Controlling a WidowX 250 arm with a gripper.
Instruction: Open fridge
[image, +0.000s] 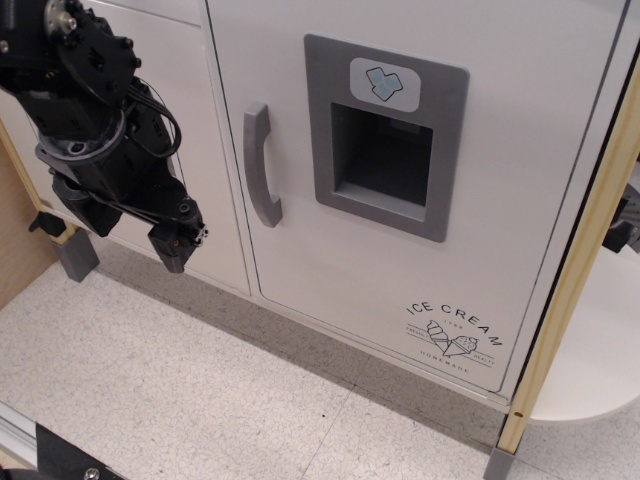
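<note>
The fridge door (540, 150) is large, white and closed. It has a grey vertical bar handle (260, 165) near its left edge, a grey recessed ice-dispenser panel (385, 135) with an ice-cube icon, and an "ICE CREAM" print (455, 330) low on the right. My black gripper (175, 245) hangs at the left, in front of the neighbouring white panel, apart from the handle and lower than its middle. Its fingers point down and stand apart; nothing is between them.
A narrow white cabinet panel (205, 130) stands left of the fridge door. A wooden post (575, 280) frames the right side, with a grey foot (497, 465). Another grey foot (77, 257) stands at the left. The floor (200, 390) is speckled tile.
</note>
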